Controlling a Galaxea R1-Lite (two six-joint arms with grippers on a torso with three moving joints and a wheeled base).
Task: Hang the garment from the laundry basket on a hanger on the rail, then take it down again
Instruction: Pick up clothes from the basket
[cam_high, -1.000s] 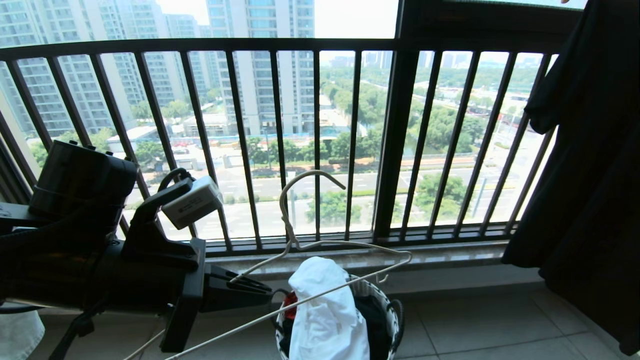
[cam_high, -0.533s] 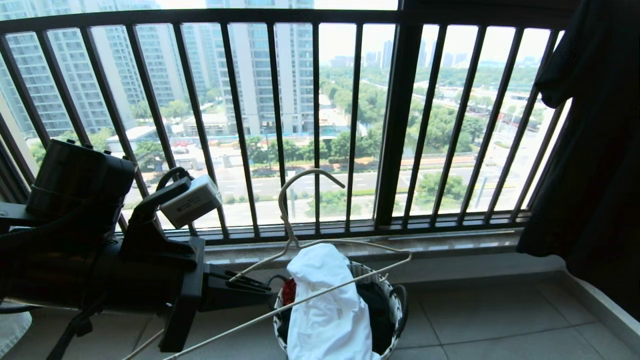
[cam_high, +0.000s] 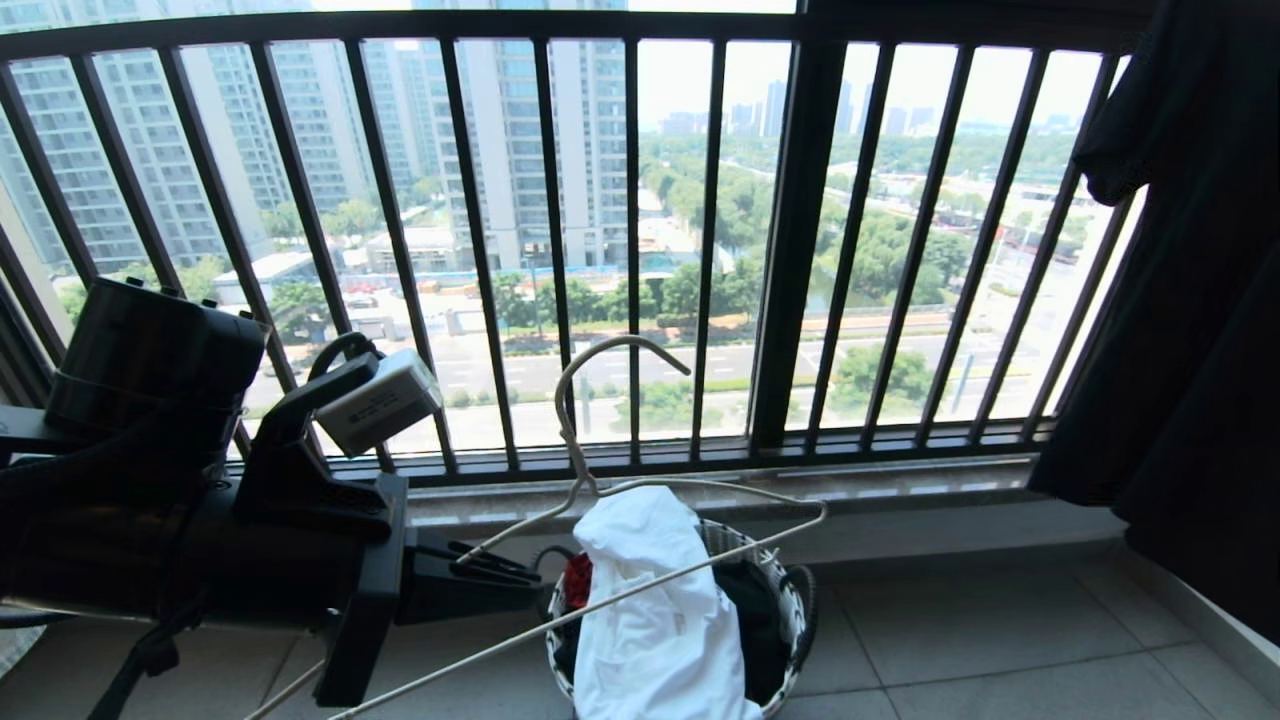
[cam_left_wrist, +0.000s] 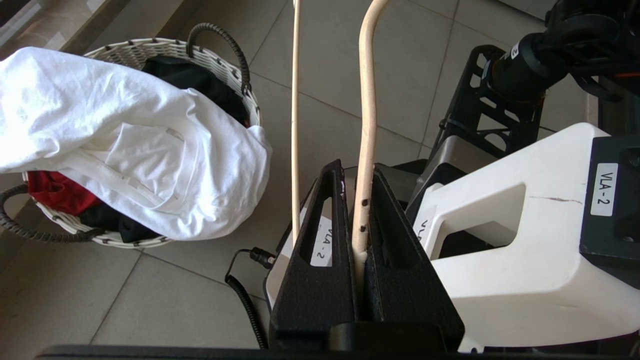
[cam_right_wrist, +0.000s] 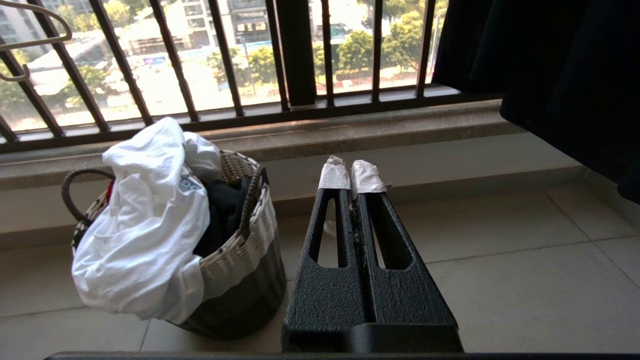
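Rising, the view shows more floor beyond the laundry basket (cam_high: 790, 610).

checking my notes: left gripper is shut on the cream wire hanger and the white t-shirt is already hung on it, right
Not quite. The left gripper is shut on the hanger, but the white T-shirt isn't on it: the left wrist view shows it draped over the laundry basket.

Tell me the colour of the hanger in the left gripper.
The hanger is cream-beige, clearest in the left wrist view, clamped in the left gripper.
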